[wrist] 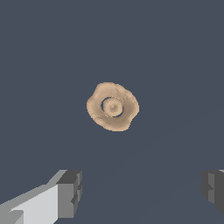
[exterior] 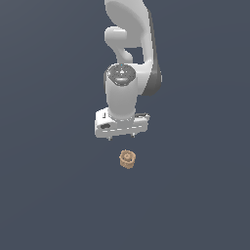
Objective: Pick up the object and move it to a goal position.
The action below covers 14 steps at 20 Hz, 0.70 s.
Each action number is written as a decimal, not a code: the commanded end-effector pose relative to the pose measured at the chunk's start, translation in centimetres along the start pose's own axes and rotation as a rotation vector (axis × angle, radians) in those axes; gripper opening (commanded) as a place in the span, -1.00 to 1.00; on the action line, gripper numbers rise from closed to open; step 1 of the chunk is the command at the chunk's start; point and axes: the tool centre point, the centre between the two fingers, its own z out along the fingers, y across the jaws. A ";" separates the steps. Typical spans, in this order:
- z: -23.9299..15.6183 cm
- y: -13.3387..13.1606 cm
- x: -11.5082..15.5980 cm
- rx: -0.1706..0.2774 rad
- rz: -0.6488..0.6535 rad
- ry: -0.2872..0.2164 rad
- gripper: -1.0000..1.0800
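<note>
Since the fingers stand wide apart with nothing between them, the gripper (exterior: 121,137) hangs just above the tan object (exterior: 127,159), which sits below centre in the exterior view, probably lining up to descend.

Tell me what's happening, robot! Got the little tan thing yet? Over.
Gripper open, empty, above the surface. Tan object not yet grasped, sitting apart from the fingers. Nothing in the way.
</note>
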 end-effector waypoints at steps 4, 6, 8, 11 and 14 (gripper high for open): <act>0.9 -0.3 0.8 -0.002 -0.154 0.000 0.92; 1.3 -0.4 1.2 -0.002 -0.213 0.001 0.92; 1.7 -0.5 1.5 -0.002 -0.272 0.002 0.92; 2.2 -0.6 2.0 -0.002 -0.359 0.003 0.92; 2.7 -0.8 2.4 -0.001 -0.447 0.005 0.92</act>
